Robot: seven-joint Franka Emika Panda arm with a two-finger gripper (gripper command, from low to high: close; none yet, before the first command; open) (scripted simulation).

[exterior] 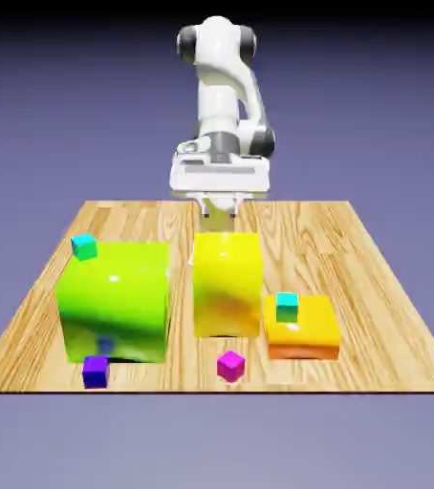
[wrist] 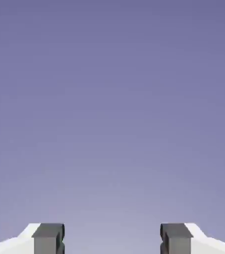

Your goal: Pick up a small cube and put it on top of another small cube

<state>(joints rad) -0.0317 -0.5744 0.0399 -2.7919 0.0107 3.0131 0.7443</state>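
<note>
Gripper [exterior: 219, 212] hung at table's [exterior: 374, 258] far side behind yellow block [exterior: 227, 284], jaws wide apart, nothing btwn them. Magenta cube [exterior: 230, 366] sat near front edge; indigo cube [exterior: 95, 371] lay well apart, toward exterior view's left, just in front of green block [exterior: 116, 299].

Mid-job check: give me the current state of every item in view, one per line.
gripper: open, empty
magenta cube: on table, untouched
indigo cube: on table, nothing stacked on it
teal cube: atop orange block
second teal cube: atop green block
yellow block: upright on table
</note>
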